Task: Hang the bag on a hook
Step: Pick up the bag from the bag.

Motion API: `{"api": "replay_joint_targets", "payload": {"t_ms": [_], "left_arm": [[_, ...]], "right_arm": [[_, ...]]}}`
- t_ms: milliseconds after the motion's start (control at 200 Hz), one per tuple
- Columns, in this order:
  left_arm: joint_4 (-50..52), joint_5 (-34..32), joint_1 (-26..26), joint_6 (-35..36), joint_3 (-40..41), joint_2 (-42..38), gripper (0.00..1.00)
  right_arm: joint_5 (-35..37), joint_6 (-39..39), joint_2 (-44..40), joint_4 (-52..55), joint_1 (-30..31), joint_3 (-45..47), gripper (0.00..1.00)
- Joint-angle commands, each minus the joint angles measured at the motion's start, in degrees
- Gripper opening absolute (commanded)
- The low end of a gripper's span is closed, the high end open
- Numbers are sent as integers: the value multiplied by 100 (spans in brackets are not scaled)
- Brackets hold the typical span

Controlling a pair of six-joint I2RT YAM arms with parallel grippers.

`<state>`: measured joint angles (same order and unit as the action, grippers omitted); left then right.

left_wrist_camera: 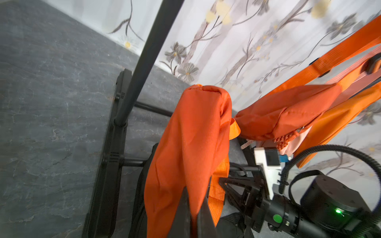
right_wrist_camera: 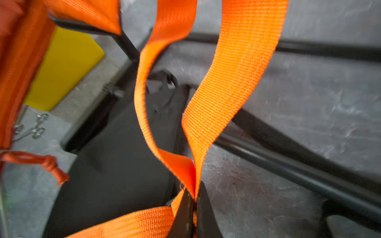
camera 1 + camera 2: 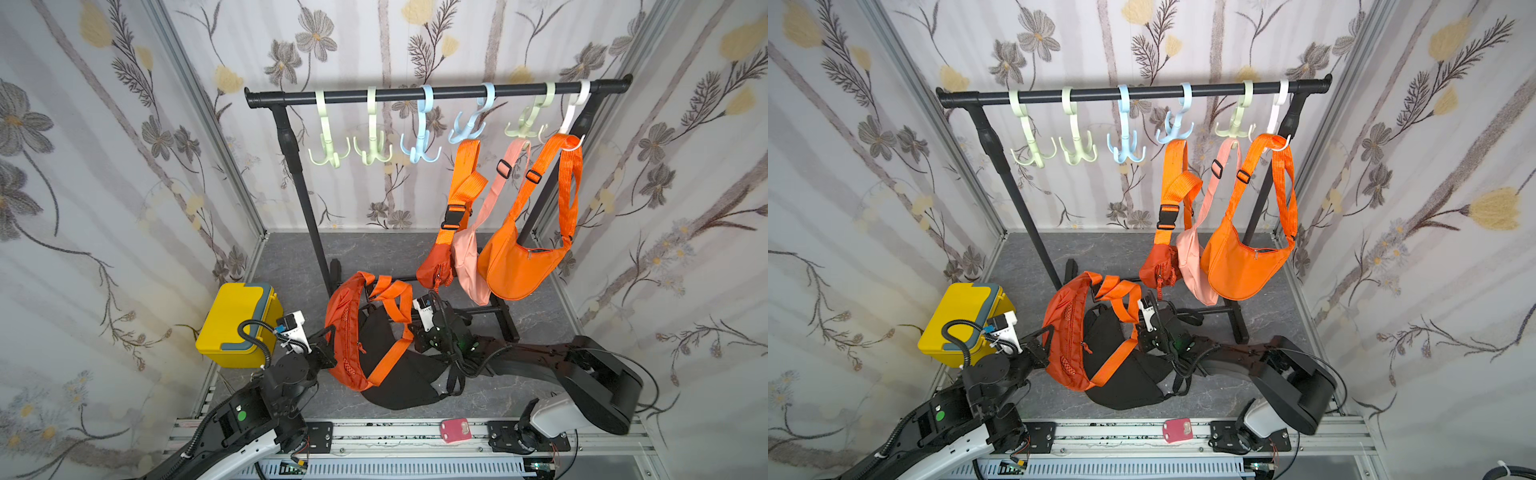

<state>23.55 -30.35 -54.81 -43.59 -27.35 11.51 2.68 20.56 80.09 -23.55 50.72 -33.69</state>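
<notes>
The right gripper [image 2: 194,197] is pressed together on a fold of the bright orange webbing strap [image 2: 233,82]. The left gripper [image 1: 193,199] is also closed, pinching the body fabric of the red-orange nylon waist bag [image 1: 189,134]. The bag spans between the two claws, its body by the left one and its strap looping across to the right one.

It sits over a black fabric bag [image 3: 399,374] lying on the grey stone-patterned worktop [image 3: 291,257], toward the front edge. A yellow plastic box with a grey lid band [image 3: 232,320] stands at the worktop's left edge, near the left arm.

Behind the held bag rises a black metal garment rack [image 3: 436,92], its feet on the worktop. Six pastel plastic hooks [image 3: 420,149] hang from its rail. The three toward the right end carry three hanging bags in orange and pink [image 3: 519,262], well above the held one.

Walls papered with grey and yellow flowers [image 3: 104,166] enclose the left, back and right sides.
</notes>
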Motion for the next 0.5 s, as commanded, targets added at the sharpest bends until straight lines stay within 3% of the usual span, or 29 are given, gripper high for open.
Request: {"api": "replay_joint_targets", "payload": {"t_ms": [0, 80, 250, 370, 495], "left_arm": [[-647, -362, 3, 350, 125, -770, 0], [-955, -492, -3, 691, 71, -1138, 0], [-1760, -125, -2, 1719, -597, -340, 0], [-2458, 186, 4, 2419, -1168, 283, 0], [-3195, 626, 4, 3095, -1757, 855, 0]], "right_arm": [[504, -379, -919, 712, 125, -64, 0], [745, -587, -1634, 1174, 232, -226, 0], [1486, -1106, -2490, 1672, 342, -779, 0], [2270, -1821, -2718, 1639, 320, -1467, 0], [2541, -2532, -2478, 1747, 245, -2474, 0]]}}
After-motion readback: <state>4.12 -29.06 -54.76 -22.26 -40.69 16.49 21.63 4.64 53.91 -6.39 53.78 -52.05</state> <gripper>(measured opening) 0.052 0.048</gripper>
